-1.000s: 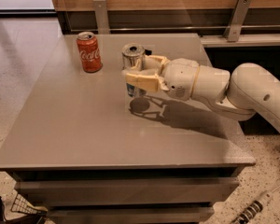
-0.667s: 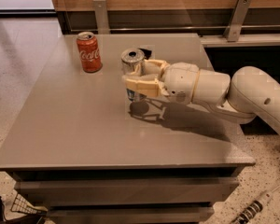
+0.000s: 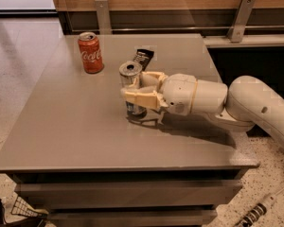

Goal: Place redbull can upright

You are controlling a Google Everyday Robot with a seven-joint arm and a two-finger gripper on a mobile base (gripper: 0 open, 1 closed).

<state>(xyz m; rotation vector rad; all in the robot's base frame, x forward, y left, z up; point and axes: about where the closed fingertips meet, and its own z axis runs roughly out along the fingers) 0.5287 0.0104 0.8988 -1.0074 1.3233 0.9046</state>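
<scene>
The redbull can [image 3: 131, 74] stands upright near the middle of the grey table [image 3: 61, 126]. It is slim and silver-grey with a shiny top, and its base rests on or just above the tabletop. My gripper [image 3: 133, 88] reaches in from the right. Its cream fingers [image 3: 141, 99] sit on either side of the can's middle and hold it. The fingers hide part of the can's middle.
A red Coca-Cola can [image 3: 90, 52] stands upright at the back left of the table. A flat black snack wrapper [image 3: 143, 58] lies just behind the redbull can. A wooden wall and metal posts [image 3: 102, 14] run along the back edge. My arm [image 3: 255, 105] stretches over the table's right side.
My gripper has come down toward the tabletop with the redbull can, which stays upright. The Coca-Cola can and the wrapper have not moved.
</scene>
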